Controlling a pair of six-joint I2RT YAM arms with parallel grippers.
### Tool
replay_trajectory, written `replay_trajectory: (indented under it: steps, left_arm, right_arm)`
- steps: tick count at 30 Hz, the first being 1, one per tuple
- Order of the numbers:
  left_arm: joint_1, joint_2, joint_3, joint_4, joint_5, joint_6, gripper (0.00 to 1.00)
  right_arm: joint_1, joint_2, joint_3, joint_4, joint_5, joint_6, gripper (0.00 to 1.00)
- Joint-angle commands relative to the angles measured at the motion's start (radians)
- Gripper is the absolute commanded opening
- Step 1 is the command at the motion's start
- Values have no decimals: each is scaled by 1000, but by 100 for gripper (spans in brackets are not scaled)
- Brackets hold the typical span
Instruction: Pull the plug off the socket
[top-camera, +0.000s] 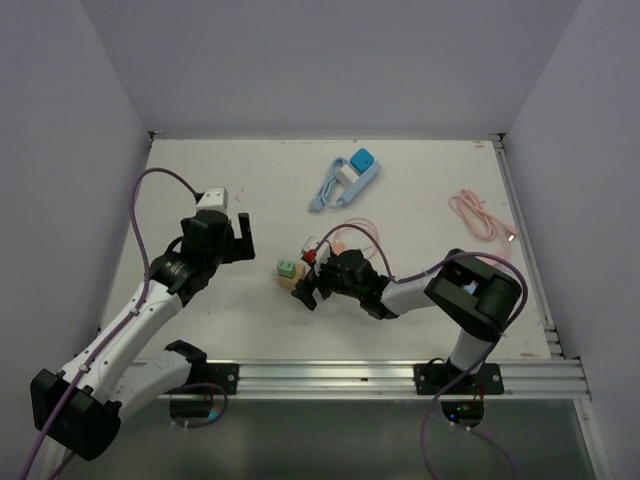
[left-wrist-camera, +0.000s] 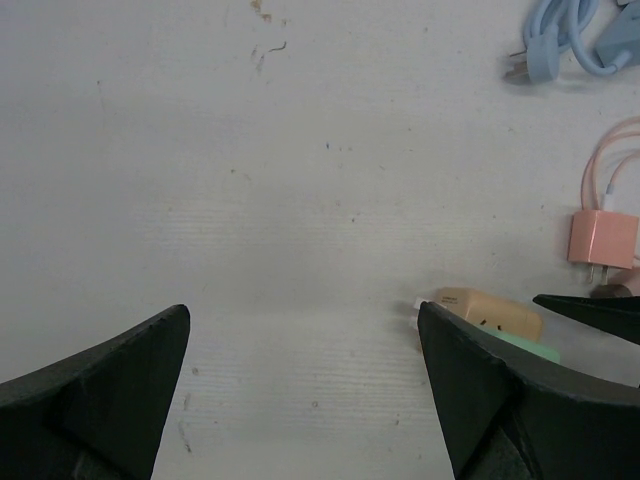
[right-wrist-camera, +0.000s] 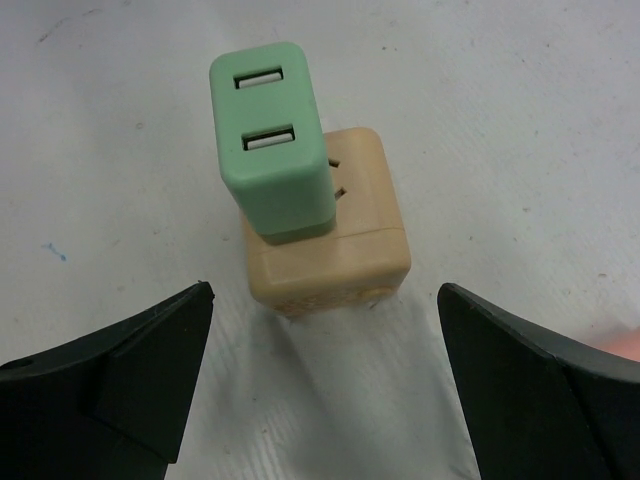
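Note:
A green USB plug (right-wrist-camera: 272, 150) sits plugged into a beige socket cube (right-wrist-camera: 330, 250) on the white table; the pair shows in the top view (top-camera: 288, 271). My right gripper (right-wrist-camera: 325, 290) is open, its fingers either side just short of the cube's near end, touching nothing. In the top view it (top-camera: 308, 283) is right beside the cube. My left gripper (top-camera: 243, 240) is open and empty, to the left of the cube. In the left wrist view the gripper (left-wrist-camera: 302, 310) frames bare table, with the cube (left-wrist-camera: 490, 312) just behind its right finger.
A pink charger (left-wrist-camera: 602, 238) with its pink cord lies just behind the socket. A blue cable with a white and blue adapter (top-camera: 345, 180) lies at the back middle. A pink cable (top-camera: 485, 215) lies at the right. A metal rail (top-camera: 400, 375) runs along the near edge.

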Motion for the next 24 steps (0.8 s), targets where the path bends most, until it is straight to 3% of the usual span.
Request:
replay_trajectory:
  steps: [1,14,24]
  left_arm:
    - [22,5,-8,54,19,41,99]
    - [46,8,-22,71,53,50,98]
    - [52,17,-25,84,88,59,98]
  right_arm:
    - [1,37,20,115,8,-32,99]
    - [-4,138,46,202,-12,-29,96]
    - [-22,144,50,200,-58,-30,83]
